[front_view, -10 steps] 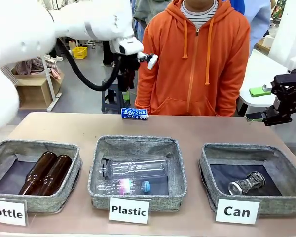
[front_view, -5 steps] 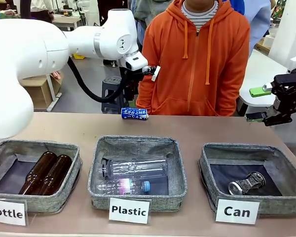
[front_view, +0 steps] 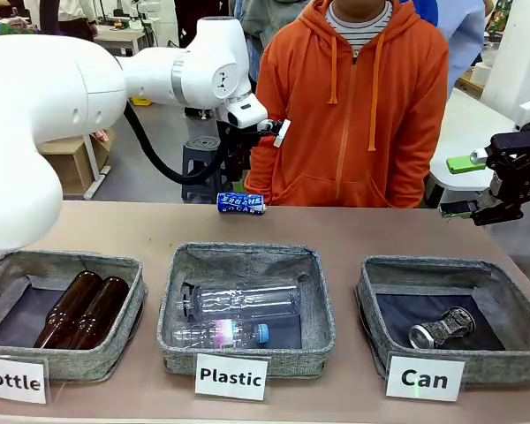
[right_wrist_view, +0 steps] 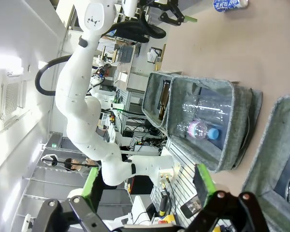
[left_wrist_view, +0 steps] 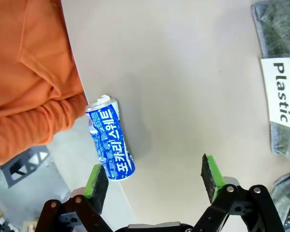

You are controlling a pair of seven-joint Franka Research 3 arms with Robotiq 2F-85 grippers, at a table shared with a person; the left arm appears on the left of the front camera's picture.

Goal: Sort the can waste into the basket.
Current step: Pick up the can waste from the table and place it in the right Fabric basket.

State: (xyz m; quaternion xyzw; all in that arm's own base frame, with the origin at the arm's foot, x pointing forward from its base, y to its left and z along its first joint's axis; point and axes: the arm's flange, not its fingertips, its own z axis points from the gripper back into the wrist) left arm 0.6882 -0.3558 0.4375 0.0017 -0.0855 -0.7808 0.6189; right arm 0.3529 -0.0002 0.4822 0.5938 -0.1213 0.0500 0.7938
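Note:
A blue can point(front_view: 241, 203) with white lettering lies on its side at the table's far edge, just in front of the person in an orange hoodie point(front_view: 353, 106). My left gripper point(left_wrist_view: 154, 176) hangs open above it. In the left wrist view the blue can point(left_wrist_view: 110, 145) lies near the left green pad point(left_wrist_view: 96, 181), not between the fingers. A dented silver can point(front_view: 442, 329) lies inside the grey basket point(front_view: 442, 265) signed "Can" at the right. My right gripper point(front_view: 459, 187) hovers open beyond that basket's far right corner, holding nothing.
The middle basket point(front_view: 247, 256), signed "Plastic", holds two clear bottles. The left basket point(front_view: 62, 261), signed "Bottle", holds two brown glass bottles. The person stands close behind the table's far edge. Bare tabletop lies between the baskets and the blue can.
My left arm has swung right and lower, bringing its wrist above the blue can. The right arm, the cans and the baskets have not moved.

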